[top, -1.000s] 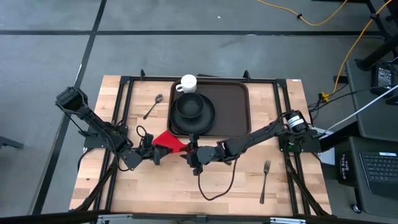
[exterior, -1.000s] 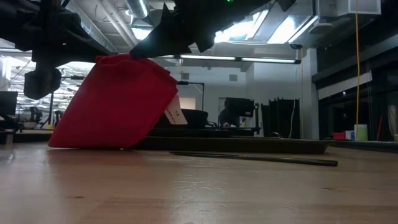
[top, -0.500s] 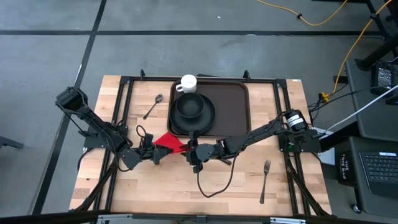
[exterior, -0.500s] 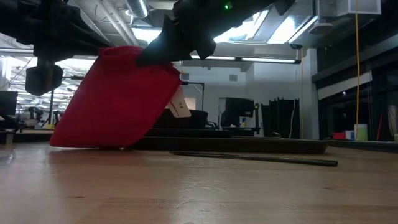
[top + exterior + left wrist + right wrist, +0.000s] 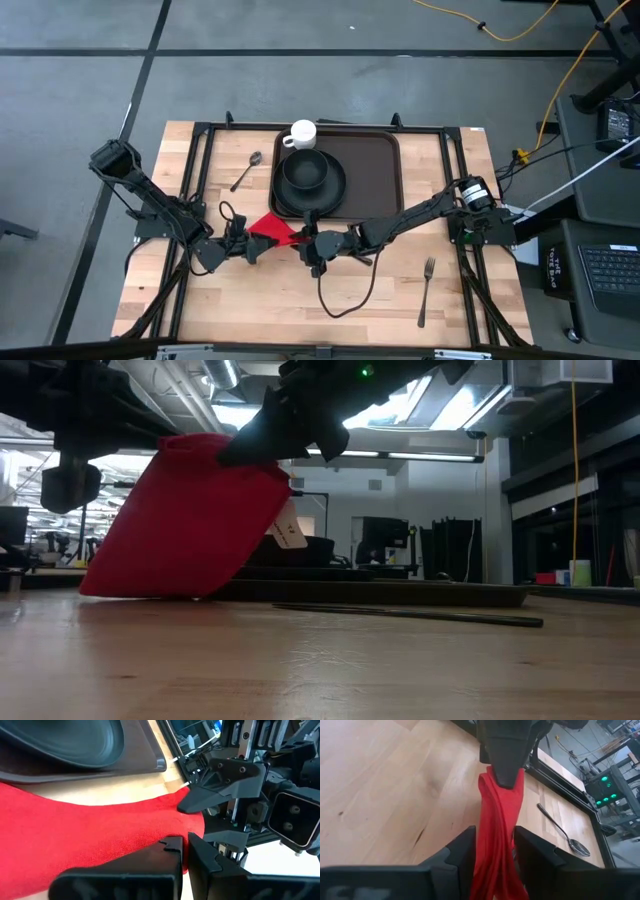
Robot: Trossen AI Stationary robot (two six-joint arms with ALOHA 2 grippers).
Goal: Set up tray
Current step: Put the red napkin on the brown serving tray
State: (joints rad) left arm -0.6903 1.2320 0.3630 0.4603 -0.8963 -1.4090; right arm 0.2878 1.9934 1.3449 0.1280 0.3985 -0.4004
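The red napkin stands raised just in front of the dark brown tray, between my two grippers. Its lower edge rests on the wood. My left gripper is shut on its left end, and my right gripper is closing, still partly open, around its right end. The tray lies at the table's far middle. On its left half sits a round black plate with a bowl, and a white mug stands at the tray's far left corner. My left gripper pinches the napkin's upper edge near its left end between both fingers. It comes in low from the table's left. The cloth runs on from there to the other gripper. I cannot tell how many layers it holds. My right gripper has the napkin's right end, a bunch of several folded layers, between its two open fingers, not yet pinched. It comes from the table's right, roughly level. The cloth stretches on edge toward the left gripper, and its bottom edge is on the table.
A spoon lies left of the tray. A fork lies near the table's front right. A black cable loops on the wood below the right gripper. Metal frame rails run along both sides of the table.
In the first half second the napkin's raised upper corner under the right gripper shifted slightly sideways in the low view, spreading the cloth a little wider. Its lower edge stayed on the table. Since then nothing has visibly moved.
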